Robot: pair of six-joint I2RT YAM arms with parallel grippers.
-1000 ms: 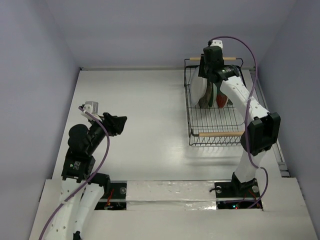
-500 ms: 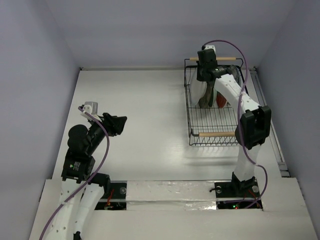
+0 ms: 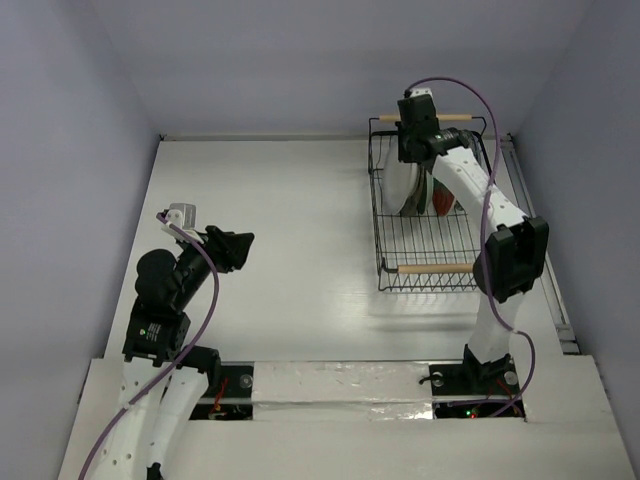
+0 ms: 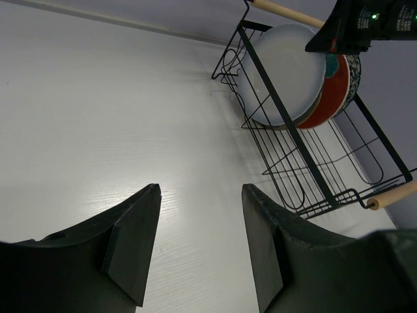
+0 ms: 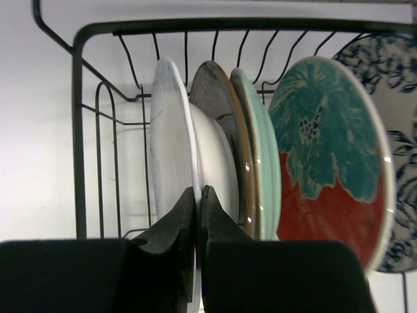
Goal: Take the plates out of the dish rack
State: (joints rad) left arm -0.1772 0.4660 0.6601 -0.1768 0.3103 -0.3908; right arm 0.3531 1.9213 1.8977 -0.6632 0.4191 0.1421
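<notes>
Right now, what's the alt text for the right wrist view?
The right gripper is shut on the rim of the white plate, leftmost of five standing on edge in the black wire dish rack. Right of it: grey-brown plate, pale green plate, teal-and-red-orange plate, blue floral plate.

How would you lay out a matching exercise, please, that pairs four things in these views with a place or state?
Things
1. white plate
2. teal-and-red-orange plate
3. left gripper
4. grey-brown plate

Place or state
A. jaws open, holding nothing
B. between the white plate and the pale green plate
C. clamped at its rim by the right gripper
D. right beside the blue floral plate

Pairs: 1-C, 2-D, 3-A, 4-B
</notes>
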